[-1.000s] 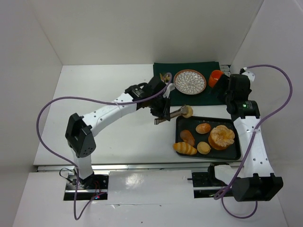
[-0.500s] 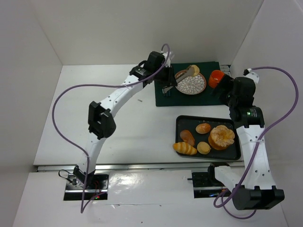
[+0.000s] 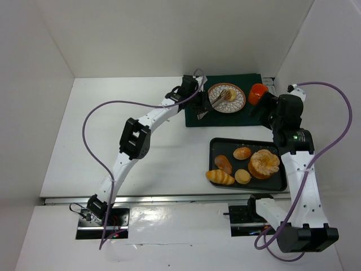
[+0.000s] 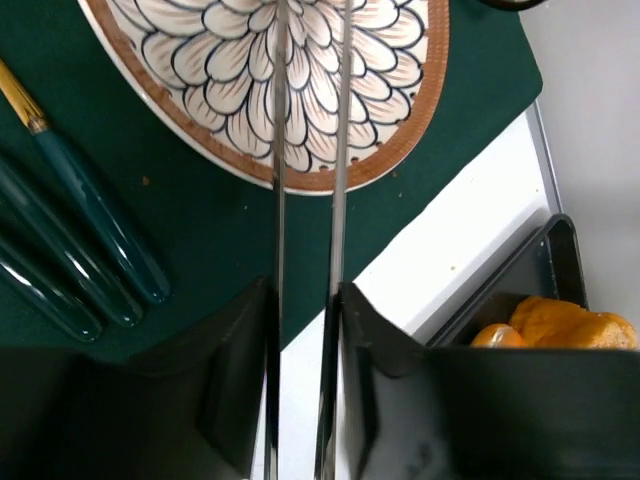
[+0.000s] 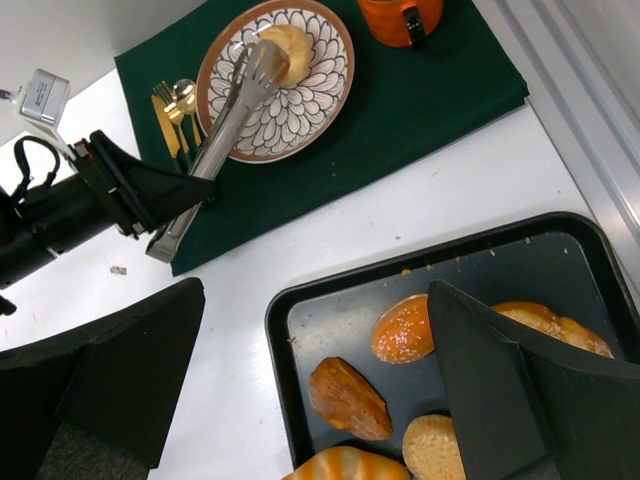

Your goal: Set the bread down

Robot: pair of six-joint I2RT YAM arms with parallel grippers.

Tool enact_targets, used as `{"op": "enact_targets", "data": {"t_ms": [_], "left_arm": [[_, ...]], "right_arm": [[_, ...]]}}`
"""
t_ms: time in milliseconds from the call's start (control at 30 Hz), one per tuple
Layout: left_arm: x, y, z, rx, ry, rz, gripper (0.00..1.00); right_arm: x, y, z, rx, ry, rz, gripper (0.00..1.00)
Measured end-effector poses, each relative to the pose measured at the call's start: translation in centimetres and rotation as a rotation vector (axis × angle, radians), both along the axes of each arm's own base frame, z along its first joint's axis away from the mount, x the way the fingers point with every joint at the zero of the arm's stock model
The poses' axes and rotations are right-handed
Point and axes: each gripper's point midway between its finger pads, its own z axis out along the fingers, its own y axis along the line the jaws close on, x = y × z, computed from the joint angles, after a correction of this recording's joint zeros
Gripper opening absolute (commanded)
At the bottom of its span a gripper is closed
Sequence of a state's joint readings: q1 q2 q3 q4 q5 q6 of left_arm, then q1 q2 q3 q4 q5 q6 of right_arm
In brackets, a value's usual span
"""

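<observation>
My left gripper (image 3: 204,108) is shut on metal tongs (image 3: 217,99) whose tips reach a small pale bread roll (image 3: 229,95) on the flower-patterned plate (image 3: 236,105). In the right wrist view the roll (image 5: 285,42) lies on the plate (image 5: 300,110) at the tongs' (image 5: 215,140) tips. The left wrist view shows my gripper (image 4: 305,380), the two tong blades (image 4: 280,150) and the plate (image 4: 390,70); the roll is out of that view. My right gripper (image 5: 312,300) is open and empty above the black tray (image 5: 280,330).
The tray (image 3: 213,149) holds several breads, including a large ring-shaped one (image 3: 264,164) and a striped roll (image 3: 220,177). A green mat (image 5: 420,110) lies under the plate, with an orange cup (image 3: 257,93) and teal-handled cutlery (image 4: 90,260) on it.
My left arm carried the roll in the tongs from beside the tray up to the plate and lowered it there. The right arm shifted slightly.
</observation>
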State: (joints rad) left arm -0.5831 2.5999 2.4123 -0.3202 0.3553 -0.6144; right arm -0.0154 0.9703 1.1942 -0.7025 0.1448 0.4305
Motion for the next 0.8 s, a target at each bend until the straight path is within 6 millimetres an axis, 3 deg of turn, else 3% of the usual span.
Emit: {"op": "enact_targets", "data": {"t_ms": [267, 433, 567, 667, 800], "left_arm": [[-0.3, -0.3, 0.1, -0.030, 0.006, -0.006, 0.63], [-1.1, 0.6, 0.4, -0.004, 0.015, 0.002, 0.63], [-2.0, 1.9, 2.8, 0.019, -0.005, 0.009, 0.59], [-4.0, 3.5, 5.2, 0.033, -0.026, 0.007, 0.58], [-9.7, 6.8, 7.9, 0.082, -0.021, 0.001, 0.58]], "right_arm": [[0.3, 0.0, -0.7, -0.004, 0.025, 0.007, 1.00], [0.5, 0.7, -1.0, 0.014, 0.035, 0.042, 0.99], [0.6, 1.4, -1.1, 0.036, 0.036, 0.076, 0.99], [0.6, 1.9, -1.0, 0.046, 0.036, 0.098, 0.99], [0.7, 2.4, -0.8, 0.054, 0.026, 0.121, 0.99]]}}
